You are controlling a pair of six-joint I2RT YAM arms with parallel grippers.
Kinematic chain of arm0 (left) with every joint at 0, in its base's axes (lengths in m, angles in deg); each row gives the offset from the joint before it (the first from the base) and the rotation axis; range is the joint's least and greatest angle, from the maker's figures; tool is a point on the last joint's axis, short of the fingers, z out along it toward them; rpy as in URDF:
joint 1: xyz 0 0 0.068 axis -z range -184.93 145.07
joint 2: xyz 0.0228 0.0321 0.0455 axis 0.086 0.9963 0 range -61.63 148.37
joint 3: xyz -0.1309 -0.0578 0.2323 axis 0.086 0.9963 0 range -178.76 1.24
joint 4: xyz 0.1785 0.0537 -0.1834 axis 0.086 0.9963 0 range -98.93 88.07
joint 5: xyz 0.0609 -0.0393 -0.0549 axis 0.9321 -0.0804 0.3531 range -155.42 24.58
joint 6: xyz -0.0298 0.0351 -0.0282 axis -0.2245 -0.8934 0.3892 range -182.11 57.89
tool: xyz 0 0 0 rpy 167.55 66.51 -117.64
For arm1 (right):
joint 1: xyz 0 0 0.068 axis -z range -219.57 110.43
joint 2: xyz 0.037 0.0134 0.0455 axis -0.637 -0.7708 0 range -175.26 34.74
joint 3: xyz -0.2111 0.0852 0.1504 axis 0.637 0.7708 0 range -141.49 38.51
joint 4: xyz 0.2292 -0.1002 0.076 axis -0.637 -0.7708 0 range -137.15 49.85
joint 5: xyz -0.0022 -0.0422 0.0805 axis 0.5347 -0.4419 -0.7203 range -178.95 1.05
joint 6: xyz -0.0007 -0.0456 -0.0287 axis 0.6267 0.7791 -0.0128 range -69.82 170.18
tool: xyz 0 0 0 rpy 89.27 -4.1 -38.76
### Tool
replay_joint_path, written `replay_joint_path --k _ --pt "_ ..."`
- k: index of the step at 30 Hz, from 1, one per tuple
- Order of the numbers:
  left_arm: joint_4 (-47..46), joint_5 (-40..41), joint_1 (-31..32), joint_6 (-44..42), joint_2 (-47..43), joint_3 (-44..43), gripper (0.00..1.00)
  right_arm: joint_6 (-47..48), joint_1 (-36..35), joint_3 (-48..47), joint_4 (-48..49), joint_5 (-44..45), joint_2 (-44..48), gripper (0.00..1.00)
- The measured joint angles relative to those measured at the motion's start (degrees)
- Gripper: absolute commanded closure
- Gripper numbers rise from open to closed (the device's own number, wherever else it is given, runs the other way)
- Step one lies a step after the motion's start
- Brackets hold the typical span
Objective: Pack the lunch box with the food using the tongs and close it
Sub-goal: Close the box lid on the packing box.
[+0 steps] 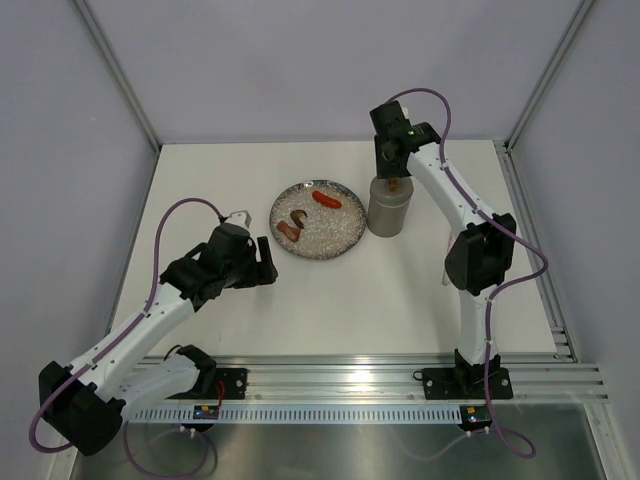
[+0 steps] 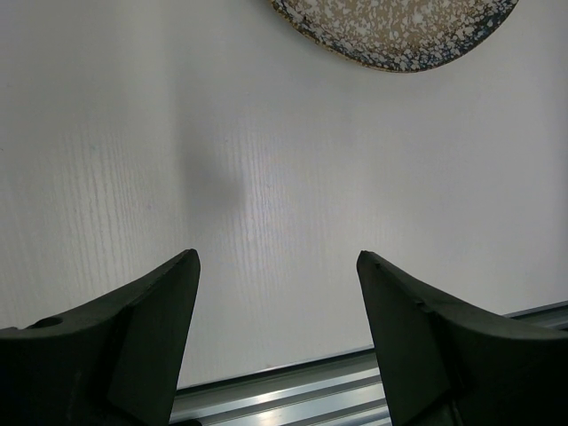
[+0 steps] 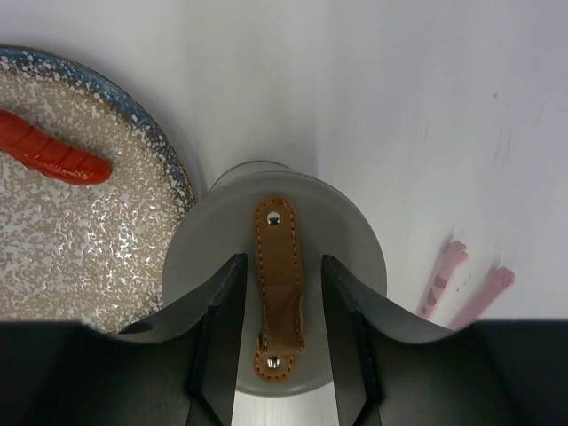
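One white surface [image 1: 400,300] between pale grey walls [image 1: 300,60] carries a speckled plate [image 1: 345,245] with red and brown food [image 1: 327,200]. Just beside it stands the lidded lunch box [image 1: 387,218]. My right claw [image 3: 282,259] straddles its strap [image 3: 279,293], half open, not pinching. Near it lie the tongs [image 3: 444,280]. My left claw [image 2: 277,257] gapes, empty.

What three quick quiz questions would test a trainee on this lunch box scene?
1. True or false: the left gripper holds the tongs.
2. The right gripper straddles: A) a spoon B) the brown strap on the lunch box lid C) a cup handle.
3. Fill in: the red sausage lies on the ____.
Key: 1 false; 2 B; 3 speckled plate.
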Motion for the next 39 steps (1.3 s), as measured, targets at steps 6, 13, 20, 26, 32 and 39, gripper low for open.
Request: replay_joint_path --k 6,13,20,26,32,39 --pt "-0.02 -0.02 0.0 -0.02 0.04 0.0 0.24 0.04 0.0 -9.22 -3.58 -0.07 -0.15 0.53" --pt "-0.22 -0.04 0.0 -0.04 0.76 0.0 0.24 0.04 0.0 -12.72 -3.87 -0.02 2.75 0.53" --pt "-0.24 -0.04 0.0 -0.04 1.25 -0.02 0.24 -0.74 0.0 2.08 -1.68 -0.68 5.75 0.52" --pt "-0.22 -0.07 0.0 -0.04 1.25 0.0 0.24 -2.58 -0.15 10.19 1.27 -1.97 6.43 0.52" --pt "-0.24 -0.11 0.0 -0.04 1.27 -0.02 0.24 -2.49 -0.13 7.28 -1.51 -2.36 6.19 0.52" --pt "-0.22 -0.11 0.0 -0.04 1.25 -0.02 0.24 -1.2 -0.13 -9.99 -5.95 -2.43 4.57 0.51"
